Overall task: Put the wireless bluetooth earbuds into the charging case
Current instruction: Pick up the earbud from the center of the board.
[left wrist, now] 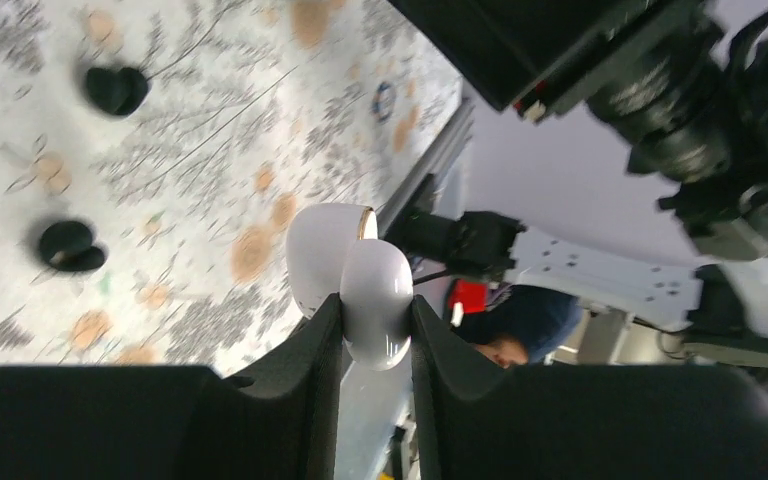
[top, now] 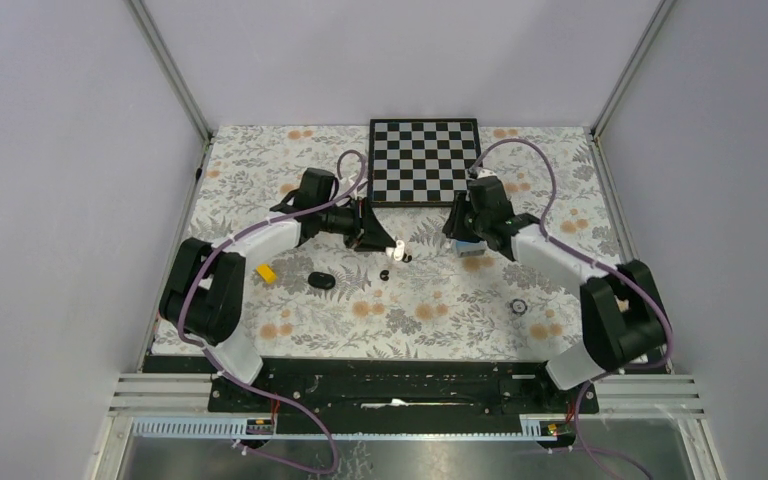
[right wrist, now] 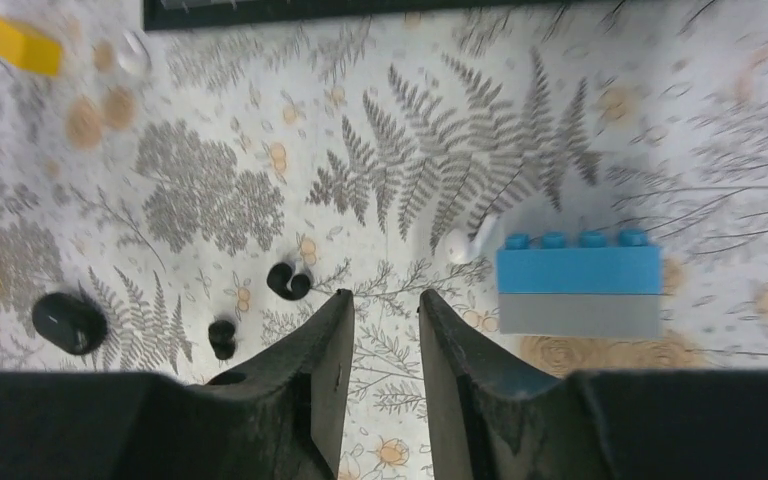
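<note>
A cloth printed with grey ferns and orange blossoms covered the desk (top: 260, 170); plain pale walls (top: 60, 150) on metal posts closed it in at left, back and right; a black-and-white chessboard (top: 425, 160) lay at the desk's 12 o'clock edge; a small dark ring (top: 518, 306) sat toward 4 o'clock and a yellow block (top: 265, 272) toward 8 o'clock. The left end effector (left wrist: 375, 303) was clamped on the white charging case (left wrist: 378, 285), its lid open, near the desk's centre; the right end effector (right wrist: 385, 296) stood with fingers apart and nothing between them; a white earbud (right wrist: 463, 244) lay just beside a blue-and-grey brick (right wrist: 578, 288), at its 10 o'clock corner; two black earbuds (right wrist: 288, 282) lay on the cloth at those fingers' 9 o'clock, outside the case.
</note>
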{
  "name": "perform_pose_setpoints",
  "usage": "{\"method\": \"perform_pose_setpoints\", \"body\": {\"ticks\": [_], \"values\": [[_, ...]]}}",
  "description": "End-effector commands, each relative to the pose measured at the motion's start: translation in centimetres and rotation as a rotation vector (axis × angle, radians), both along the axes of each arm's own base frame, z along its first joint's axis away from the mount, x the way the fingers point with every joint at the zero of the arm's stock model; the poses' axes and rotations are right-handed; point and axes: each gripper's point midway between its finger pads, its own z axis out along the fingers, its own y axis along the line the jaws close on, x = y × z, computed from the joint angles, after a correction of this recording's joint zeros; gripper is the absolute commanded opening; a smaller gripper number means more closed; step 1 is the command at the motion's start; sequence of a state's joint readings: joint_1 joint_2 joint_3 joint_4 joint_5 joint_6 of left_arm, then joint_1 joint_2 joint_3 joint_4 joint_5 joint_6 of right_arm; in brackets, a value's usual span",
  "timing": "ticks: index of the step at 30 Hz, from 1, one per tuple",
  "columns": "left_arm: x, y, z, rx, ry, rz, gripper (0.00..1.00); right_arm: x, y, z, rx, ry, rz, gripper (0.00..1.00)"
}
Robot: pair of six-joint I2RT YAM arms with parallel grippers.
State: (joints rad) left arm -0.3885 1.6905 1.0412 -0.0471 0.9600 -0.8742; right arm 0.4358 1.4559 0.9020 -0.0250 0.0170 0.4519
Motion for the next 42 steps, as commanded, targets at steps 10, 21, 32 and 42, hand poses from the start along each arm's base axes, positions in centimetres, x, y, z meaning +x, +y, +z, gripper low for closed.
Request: {"method": "perform_pose_setpoints", "body": {"ticks": [10, 21, 32, 42], "values": [[-3.1, 2.5, -2.7, 0.181, -0.059, -0.068, 0.0, -1.3, 0.9, -6.0, -0.065, 0.303, 0.022, 0.41], [-3.4, 2.1, -2.5, 0.203, -0.088, -0.085, 0.0, -0.7, -2.2, -6.4, -0.277, 0.221, -0.002, 0.55], [-2.8, 1.8, -2.7, 0.211, -0.074, -0.061, 0.0, -0.2, 1.3, -6.1, -0.467, 0.155, 0.341, 0.56], [-3.1, 1.9, -2.8, 0.216, -0.07, -0.055, 0.0, -0.5, 1.4, -7.9, -0.564, 0.23, 0.574, 0.49]]}}
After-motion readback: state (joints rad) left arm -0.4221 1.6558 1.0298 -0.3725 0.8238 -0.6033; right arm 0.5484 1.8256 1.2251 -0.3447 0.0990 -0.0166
